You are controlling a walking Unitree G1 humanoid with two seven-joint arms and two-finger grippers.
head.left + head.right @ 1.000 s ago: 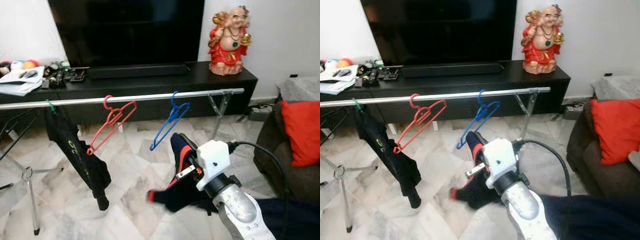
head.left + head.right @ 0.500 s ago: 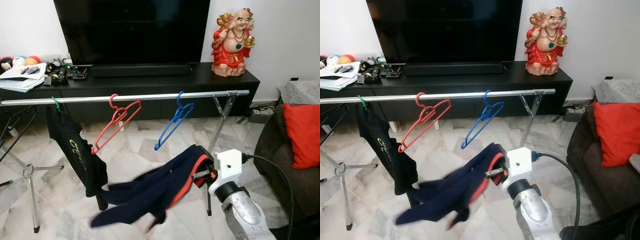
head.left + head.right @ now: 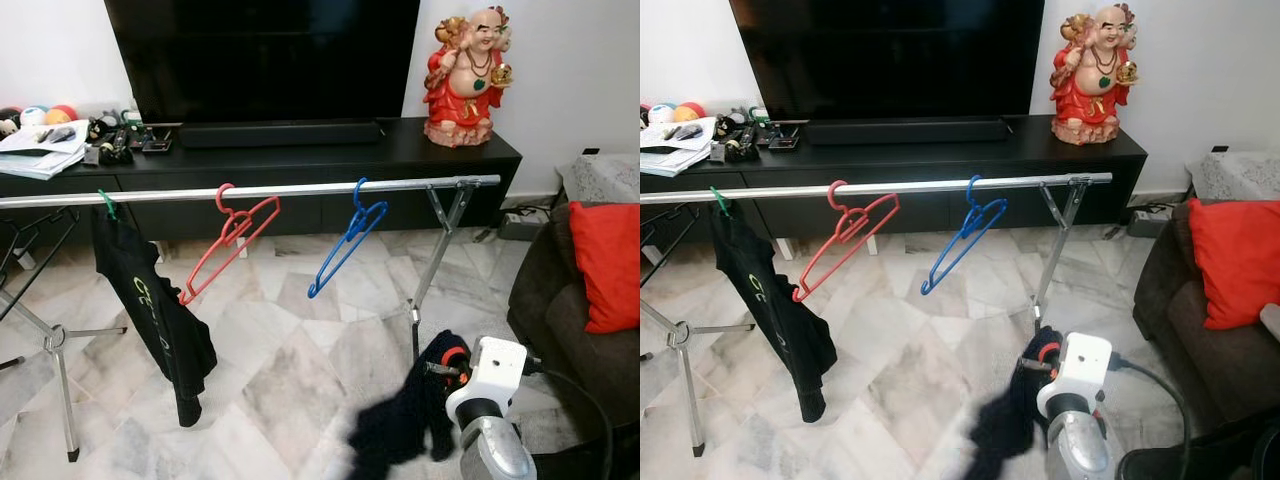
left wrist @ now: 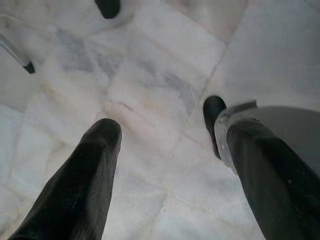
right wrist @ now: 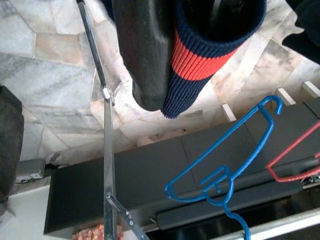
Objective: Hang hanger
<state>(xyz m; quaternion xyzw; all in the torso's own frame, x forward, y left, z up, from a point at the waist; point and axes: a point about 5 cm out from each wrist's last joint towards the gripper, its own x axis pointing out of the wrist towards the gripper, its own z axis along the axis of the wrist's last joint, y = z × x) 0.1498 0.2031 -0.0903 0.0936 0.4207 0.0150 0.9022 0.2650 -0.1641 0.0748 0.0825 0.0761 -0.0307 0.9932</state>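
My right gripper (image 3: 446, 364) is low at the right, well above the floor, shut on a navy garment (image 3: 400, 425) with a red-orange ribbed band (image 5: 200, 55); the cloth hangs limp below it. One black finger (image 5: 142, 50) lies against that band. A silver rail (image 3: 250, 191) runs across in front of me. On it hang an empty red hanger (image 3: 232, 240), an empty blue hanger (image 3: 345, 238) and, at the left, a black garment (image 3: 150, 310) on a green hook. The gripper is below and right of the blue hanger. My left gripper (image 4: 170, 165) stands open over the marble floor.
The rack's right leg (image 3: 428, 260) stands just behind my right gripper, its left leg (image 3: 55, 370) at far left. A black TV cabinet (image 3: 300, 160) with a red statue (image 3: 468, 65) is behind the rail. A dark sofa with a red cushion (image 3: 605, 265) is at the right.
My right arm has dropped lower and to the right. The navy garment, flung out to the left half a second ago, now hangs bunched beneath the gripper. The camera shifted slightly.
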